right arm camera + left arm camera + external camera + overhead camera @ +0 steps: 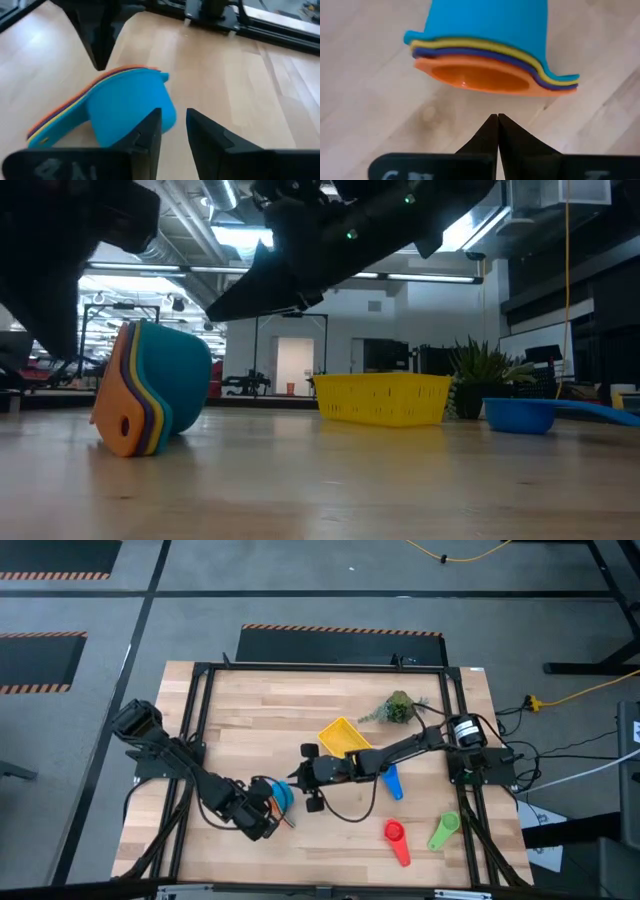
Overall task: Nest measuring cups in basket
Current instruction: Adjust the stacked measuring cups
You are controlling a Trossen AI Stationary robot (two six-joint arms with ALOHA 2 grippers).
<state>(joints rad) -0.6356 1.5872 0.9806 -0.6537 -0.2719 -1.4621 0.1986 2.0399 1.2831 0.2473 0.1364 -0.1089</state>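
Observation:
A nested stack of measuring cups (490,50), blue outside and orange innermost, lies on its side on the table (150,390), near the front left (282,795). My left gripper (497,117) is shut just in front of the stack's open mouth, apart from it (268,812). My right gripper (172,120) hangs open above and just behind the stack's blue bottom (300,780), with nothing between its fingers. The yellow basket (345,735) stands mid-table (385,398). Single blue (392,783), red (397,840) and green (443,830) cups lie at the right.
A green plant sprig (400,707) lies behind the basket to the right. A black frame (195,720) borders the table's sides and back. Bare wood (260,710) stretches left of the basket.

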